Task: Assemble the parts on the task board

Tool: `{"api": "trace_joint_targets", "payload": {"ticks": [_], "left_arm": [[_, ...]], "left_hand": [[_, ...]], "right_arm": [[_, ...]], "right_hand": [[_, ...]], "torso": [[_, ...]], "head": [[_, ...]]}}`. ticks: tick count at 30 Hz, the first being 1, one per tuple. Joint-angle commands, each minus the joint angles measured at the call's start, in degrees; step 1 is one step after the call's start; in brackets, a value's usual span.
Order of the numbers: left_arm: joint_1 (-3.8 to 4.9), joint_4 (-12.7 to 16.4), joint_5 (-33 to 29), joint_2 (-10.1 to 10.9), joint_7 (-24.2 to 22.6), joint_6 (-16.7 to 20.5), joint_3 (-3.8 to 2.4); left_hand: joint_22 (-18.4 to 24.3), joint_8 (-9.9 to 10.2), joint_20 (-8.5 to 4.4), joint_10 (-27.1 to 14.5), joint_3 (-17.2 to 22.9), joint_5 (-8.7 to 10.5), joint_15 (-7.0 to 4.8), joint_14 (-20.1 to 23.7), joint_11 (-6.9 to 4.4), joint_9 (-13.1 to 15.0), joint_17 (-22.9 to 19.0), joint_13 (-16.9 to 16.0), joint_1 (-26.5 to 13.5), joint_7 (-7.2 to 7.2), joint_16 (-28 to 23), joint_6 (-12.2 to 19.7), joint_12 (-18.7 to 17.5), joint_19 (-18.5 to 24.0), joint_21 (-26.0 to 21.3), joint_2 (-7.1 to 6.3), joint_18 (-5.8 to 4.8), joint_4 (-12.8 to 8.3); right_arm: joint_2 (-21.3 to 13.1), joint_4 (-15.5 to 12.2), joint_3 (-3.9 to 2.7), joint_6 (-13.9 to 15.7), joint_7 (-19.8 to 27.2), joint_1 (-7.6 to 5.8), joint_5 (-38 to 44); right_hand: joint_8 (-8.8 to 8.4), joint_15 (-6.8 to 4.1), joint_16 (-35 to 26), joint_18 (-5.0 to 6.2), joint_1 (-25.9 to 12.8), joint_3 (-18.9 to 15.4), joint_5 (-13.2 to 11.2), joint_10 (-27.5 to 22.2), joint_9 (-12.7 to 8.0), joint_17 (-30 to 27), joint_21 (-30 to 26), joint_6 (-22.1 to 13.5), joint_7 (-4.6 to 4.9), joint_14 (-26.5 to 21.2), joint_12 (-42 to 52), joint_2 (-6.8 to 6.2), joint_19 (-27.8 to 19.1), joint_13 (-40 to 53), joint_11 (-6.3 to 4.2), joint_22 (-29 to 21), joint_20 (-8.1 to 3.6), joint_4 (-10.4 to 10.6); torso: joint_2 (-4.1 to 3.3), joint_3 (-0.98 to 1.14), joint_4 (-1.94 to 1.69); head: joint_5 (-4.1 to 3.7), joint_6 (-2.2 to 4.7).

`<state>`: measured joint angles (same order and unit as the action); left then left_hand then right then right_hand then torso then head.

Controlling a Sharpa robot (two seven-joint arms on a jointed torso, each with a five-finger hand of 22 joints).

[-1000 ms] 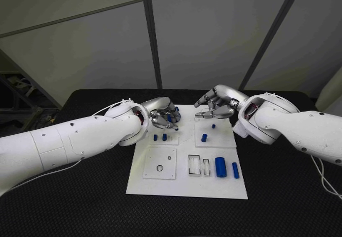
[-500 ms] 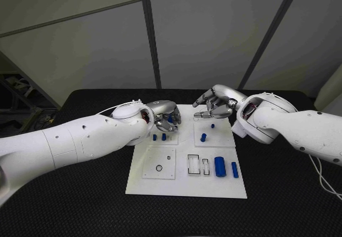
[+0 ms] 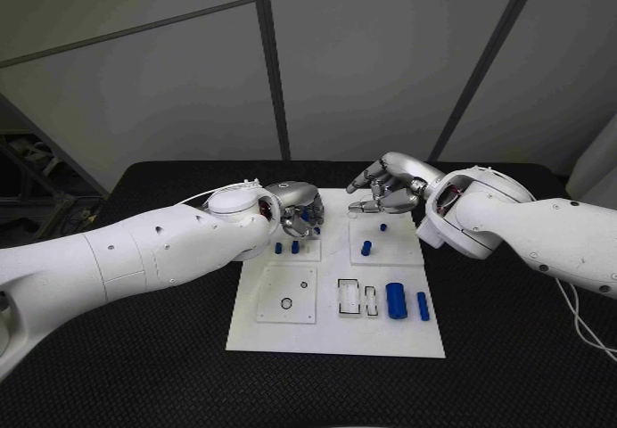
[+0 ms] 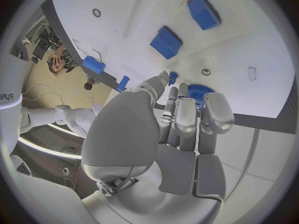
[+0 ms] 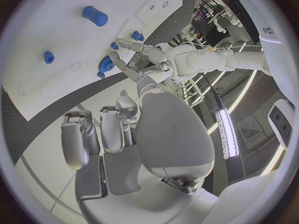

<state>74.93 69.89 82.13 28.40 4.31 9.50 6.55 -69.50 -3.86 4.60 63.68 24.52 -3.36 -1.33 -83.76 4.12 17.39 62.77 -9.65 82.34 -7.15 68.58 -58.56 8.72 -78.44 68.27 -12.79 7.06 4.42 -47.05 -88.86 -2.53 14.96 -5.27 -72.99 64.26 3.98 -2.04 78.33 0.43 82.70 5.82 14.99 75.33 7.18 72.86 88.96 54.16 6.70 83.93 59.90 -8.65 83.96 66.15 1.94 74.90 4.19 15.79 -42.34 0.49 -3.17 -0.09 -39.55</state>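
The white task board lies in the middle of the black table. My left hand hovers over its back left corner and pinches a blue gear at its fingertips; the same gear also appears in the right wrist view. Two short blue pegs stand just in front of that hand. My right hand hangs above the back right of the board, fingers loosely bent and holding nothing. Under it, two blue pegs stand on the right plate. My left hand faces the right one.
Two blue cylinders lie at the board's front right, beside rectangular slots. A small plate with round holes sits front left. Black table surrounds the board.
My left hand has shifted slightly to the right and inward over the board's back left with the gear, and the arm has rolled. The right hand has barely moved.
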Motion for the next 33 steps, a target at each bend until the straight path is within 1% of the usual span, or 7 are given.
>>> {"api": "trace_joint_targets", "payload": {"ticks": [1,9,18,24,27,31,33], "left_arm": [[0.06,-0.4,1.0,-0.3,0.8,-1.9,-0.03],[-0.05,-0.9,1.0,-0.8,0.9,-3.1,-0.03],[-0.23,-1.4,1.0,-1.1,1.1,-4.4,-0.03],[-0.43,-1.6,1.0,-1.3,0.4,-3.8,-0.03],[-0.51,-1.6,1.0,-1.4,0.1,-3.4,-0.03],[-0.6,-1.6,1.0,-1.3,-0.5,-2.1,-0.03],[-0.65,-1.5,1.0,-1.2,-0.8,-1.3,-0.03]], "left_hand": [[-0.4,-0.3,0.03,0.3,0.6,-0.33,-0.15,-1.3,-0.22,-0.2,0.1,0.2,0.1,0.05,0.4,-0.5,0.4,-0.5,0.5,0.69,-1.56,-0.2],[-1.4,-0.5,0.19,1.1,1.2,-0.42,0.09,-1.5,-0.29,-0.6,0.3,0.7,0.3,0.02,0.8,-1.2,1.0,-0.9,1.5,1.14,-1.79,-0.5],[-2.5,-0.7,0.32,2.1,1.9,-0.47,0.17,-1.7,-0.42,-1.1,0.6,1.1,0.6,0.01,1.4,-2.0,1.8,-1.3,2.6,1.78,-2.0,-1.1],[-3.4,-1.1,0.33,3.5,2.6,-0.67,0.11,-1.7,-0.68,-1.4,0.7,1.5,1.0,0.1,1.9,-3.3,2.6,-1.6,3.6,2.65,-2.16,-1.9],[-3.9,-1.3,0.25,4.3,2.9,-0.72,-0.05,-1.7,-0.91,-1.4,0.8,1.5,1.2,0.25,2.2,-4.2,3.1,-1.8,4.1,3.17,-2.24,-2.2],[-4.5,-1.7,0.02,5.6,3.3,-1.01,-0.35,-1.8,-1.29,-1.4,1.0,1.5,1.6,0.43,2.5,-5.7,3.7,-2.0,4.6,4.0,-2.34,-3.0],[-4.6,-1.7,-0.05,5.8,3.3,-1.26,-0.41,-1.8,-1.34,-1.4,1.0,1.5,1.7,0.44,2.6,-6.0,3.7,-2.0,4.8,4.18,-2.37,-3.4]], "right_arm": [[0.1,-0.1,-0.03,0.4,0.4,-0.11,0.1],[0.2,-0.1,-0.03,0.3,0.4,-0.11,0.1],[0.2,-0.2,-0.04,0.3,0.4,-0.11,0.1],[0.2,-0.2,-0.04,0.2,0.4,-0.11,0.1],[0.2,-0.1,-0.04,0.2,0.5,-0.11,0.1],[0.3,-0.1,-0.04,0.3,0.5,-0.11,0.1],[0.3,0.0,-0.04,0.2,0.5,-0.11,0.1]], "right_hand": [[-0.17,-0.44,-0.4,-0.02,0.0,0.3,0.2,-0.3,-0.1,0.0,-0.2,0.4,0.12,2.1,-0.1,0.18,5.2,-0.1,-0.05,13.7,-0.31,0.0],[-0.17,-0.44,-0.4,-0.02,0.0,0.3,0.2,-0.3,-0.1,0.0,-0.2,0.4,0.12,2.1,-0.1,0.18,5.2,-0.1,-0.05,13.7,-0.31,0.0],[-0.17,-0.44,-0.4,-0.02,0.0,0.3,0.2,-0.3,-0.1,0.0,-0.2,0.4,0.12,2.1,-0.1,0.18,5.2,-0.1,-0.05,13.7,-0.31,0.0],[-0.17,-0.45,-0.3,-0.05,0.1,0.4,0.3,-0.3,-0.1,0.0,-0.1,0.4,0.11,2.2,-0.1,0.26,5.2,-0.1,-0.06,13.8,-0.32,0.0],[-0.17,-0.45,-0.3,-0.06,0.1,0.4,0.3,-0.2,-0.1,0.1,-0.1,0.4,0.11,2.2,-0.1,0.28,5.2,-0.1,-0.07,13.8,-0.32,0.0],[-0.17,-0.45,-0.3,-0.06,0.1,0.4,0.3,-0.2,-0.1,0.1,-0.1,0.4,0.11,2.2,-0.1,0.28,5.2,-0.1,-0.07,13.8,-0.32,0.0],[-0.17,-0.45,-0.3,-0.06,0.1,0.4,0.3,-0.2,-0.1,0.1,-0.1,0.4,0.11,2.2,-0.1,0.28,5.2,-0.1,-0.07,13.8,-0.32,0.0]], "torso": [[0.03,0.01,-0.03],[0.04,0.01,-0.05],[0.0,0.02,0.02],[0.02,0.0,-0.06],[0.04,0.0,-0.04],[0.1,0.0,-0.02],[0.09,-0.01,-0.05]], "head": [[0.07,-0.08],[0.06,-0.16],[0.07,-0.32],[-0.01,-0.36],[0.04,-0.4],[0.06,-0.41],[0.01,-0.37]]}}
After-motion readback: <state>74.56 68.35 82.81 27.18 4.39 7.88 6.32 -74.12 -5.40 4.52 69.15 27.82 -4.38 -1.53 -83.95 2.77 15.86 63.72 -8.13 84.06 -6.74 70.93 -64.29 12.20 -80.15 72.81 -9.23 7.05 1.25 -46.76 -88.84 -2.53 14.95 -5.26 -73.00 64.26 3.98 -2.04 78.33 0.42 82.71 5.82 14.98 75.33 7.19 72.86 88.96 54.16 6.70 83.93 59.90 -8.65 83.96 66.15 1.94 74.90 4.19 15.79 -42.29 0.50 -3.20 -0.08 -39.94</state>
